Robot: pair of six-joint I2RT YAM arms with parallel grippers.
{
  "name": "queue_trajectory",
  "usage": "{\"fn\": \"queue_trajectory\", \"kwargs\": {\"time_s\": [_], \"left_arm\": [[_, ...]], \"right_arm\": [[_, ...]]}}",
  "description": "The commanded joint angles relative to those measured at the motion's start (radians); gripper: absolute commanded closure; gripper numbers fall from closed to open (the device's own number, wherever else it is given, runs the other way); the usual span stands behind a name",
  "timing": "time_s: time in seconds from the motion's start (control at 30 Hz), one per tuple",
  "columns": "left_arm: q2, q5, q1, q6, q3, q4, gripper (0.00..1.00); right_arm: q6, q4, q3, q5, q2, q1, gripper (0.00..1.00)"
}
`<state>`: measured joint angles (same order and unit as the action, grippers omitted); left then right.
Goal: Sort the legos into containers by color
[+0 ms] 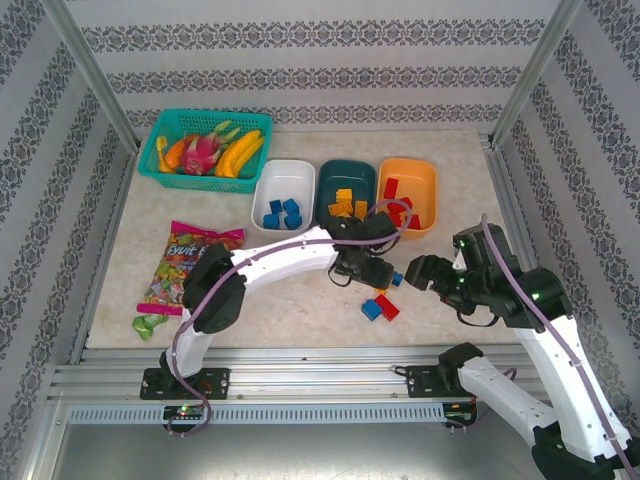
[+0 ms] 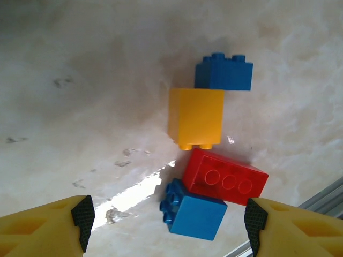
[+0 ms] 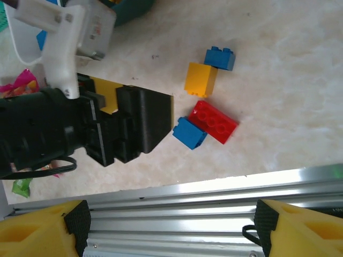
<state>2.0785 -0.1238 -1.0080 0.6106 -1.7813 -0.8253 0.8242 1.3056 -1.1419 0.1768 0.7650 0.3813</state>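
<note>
Four loose legos lie together on the table: a blue brick [image 2: 223,72], a yellow brick [image 2: 195,116], a red brick [image 2: 225,176] and a second blue brick [image 2: 194,210]. My left gripper [image 2: 169,225] hangs open just above them, its fingers on either side of the near blue and red bricks, touching neither. Right of the cluster [image 1: 380,305], my right gripper [image 1: 425,270] is open and empty over the table. At the back stand the white dish [image 1: 300,170] with blue bricks, the teal dish [image 1: 330,180] with yellow ones and the orange dish [image 1: 425,180] with red ones.
A teal mesh basket of fruit [image 1: 200,145] stands at the back left. A candy bag [image 1: 185,265] and a green wrapper [image 1: 150,325] lie at the left. The aluminium rail [image 3: 214,193] runs along the table's near edge, close to the bricks.
</note>
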Motion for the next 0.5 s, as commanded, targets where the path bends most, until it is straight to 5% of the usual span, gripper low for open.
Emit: {"fn": "queue_trajectory", "kwargs": {"time_s": [0.0, 0.47], "left_arm": [[-0.006, 0.003, -0.037, 0.024, -0.006, -0.027, 0.23], [0.038, -0.042, -0.109, -0.145, 0.087, -0.009, 0.20]], "right_arm": [[0.006, 0.060, 0.005, 0.011, -0.017, -0.008, 0.18], [0.074, 0.099, 0.035, 0.142, -0.113, -0.008, 0.15]]}}
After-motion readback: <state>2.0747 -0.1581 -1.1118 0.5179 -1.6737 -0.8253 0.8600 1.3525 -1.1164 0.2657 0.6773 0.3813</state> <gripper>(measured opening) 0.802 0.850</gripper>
